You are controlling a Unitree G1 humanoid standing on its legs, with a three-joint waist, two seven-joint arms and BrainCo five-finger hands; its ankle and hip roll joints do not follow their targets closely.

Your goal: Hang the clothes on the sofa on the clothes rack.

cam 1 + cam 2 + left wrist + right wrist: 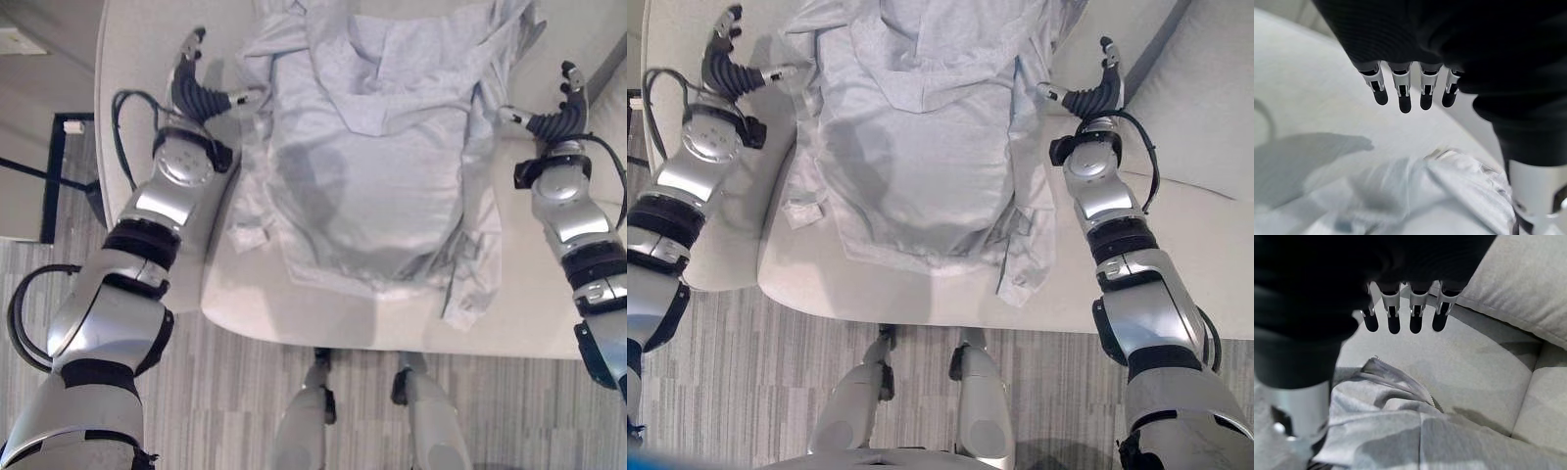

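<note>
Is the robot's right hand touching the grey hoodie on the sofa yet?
Apart. In the right wrist view the right hand hangs open above the sofa, with bare cushion showing between its fingertips and the hoodie.

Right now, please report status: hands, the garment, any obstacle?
Left hand open, right hand open, each just beside the garment, holding nothing. Grey hooded jacket spread flat on the sofa, not picked up. Nothing lying on it.
</note>
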